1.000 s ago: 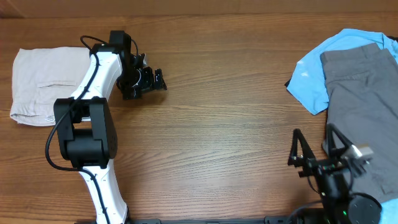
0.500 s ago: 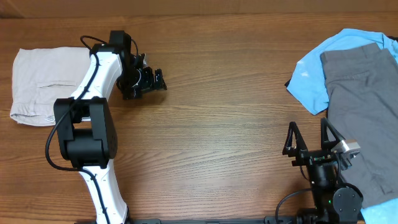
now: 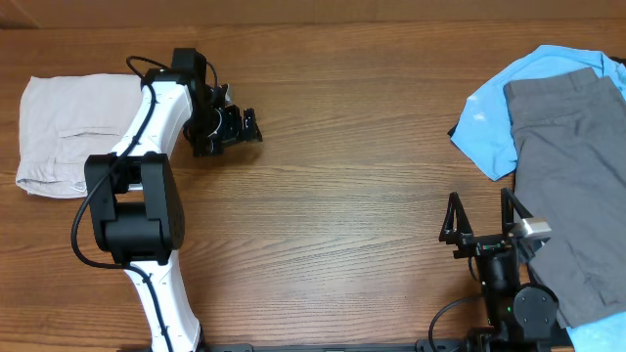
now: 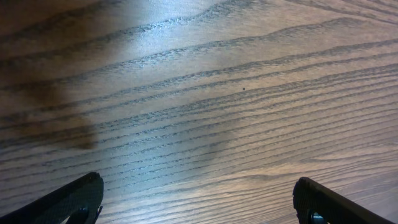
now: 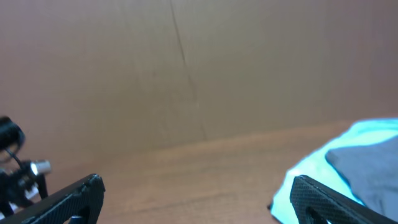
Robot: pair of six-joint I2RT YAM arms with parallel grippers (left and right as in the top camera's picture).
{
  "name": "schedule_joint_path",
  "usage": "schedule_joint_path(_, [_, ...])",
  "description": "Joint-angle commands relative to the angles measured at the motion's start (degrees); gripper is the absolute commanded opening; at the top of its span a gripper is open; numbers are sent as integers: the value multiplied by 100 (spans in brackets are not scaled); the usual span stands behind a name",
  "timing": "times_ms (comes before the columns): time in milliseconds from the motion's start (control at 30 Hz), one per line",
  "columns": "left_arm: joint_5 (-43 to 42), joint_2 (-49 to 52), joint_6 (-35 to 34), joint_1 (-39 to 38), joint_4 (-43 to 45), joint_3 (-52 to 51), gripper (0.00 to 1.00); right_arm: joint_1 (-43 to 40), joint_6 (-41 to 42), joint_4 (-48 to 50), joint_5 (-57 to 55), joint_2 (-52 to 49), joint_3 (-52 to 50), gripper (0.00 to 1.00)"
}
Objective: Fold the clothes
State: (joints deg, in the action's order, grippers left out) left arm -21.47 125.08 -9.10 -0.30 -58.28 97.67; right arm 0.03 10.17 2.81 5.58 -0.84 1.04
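Note:
The pale beige shorts (image 3: pixel 70 132) lie folded flat at the far left of the table, with a pocket line and waistband showing. My left gripper (image 3: pixel 238 129) is open and empty, over bare wood to the right of the shorts and apart from them. Its fingertips frame only wood grain in the left wrist view (image 4: pixel 198 196). My right gripper (image 3: pixel 481 217) is open and empty near the front right, pointing toward the back of the table. In the right wrist view (image 5: pixel 198 193) its fingers frame mostly the brown wall above a strip of table.
Grey trousers (image 3: pixel 567 176) lie on a light blue shirt (image 3: pixel 494 112) at the right edge; both also show in the right wrist view (image 5: pixel 367 158). A brown wall (image 5: pixel 186 68) stands behind the table. The left arm's body (image 3: pixel 137 210) rises from the front left.
My right gripper has come down and shifted slightly left, tilting up. The left arm and the shorts have not moved.

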Motion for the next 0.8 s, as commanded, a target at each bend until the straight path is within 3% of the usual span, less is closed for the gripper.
schedule_joint_path(0, [-57,70,-103,-11,9,90,100,-17,-334,-404,4,63,-59,100])
schedule_joint_path(233, [-57,70,-103,-11,9,90,100,-15,-1703,-645,826,68,-59,100])
schedule_joint_path(767, [-57,70,-103,-11,11,90,100,-17,-1773,-645,588,68,-59,100])
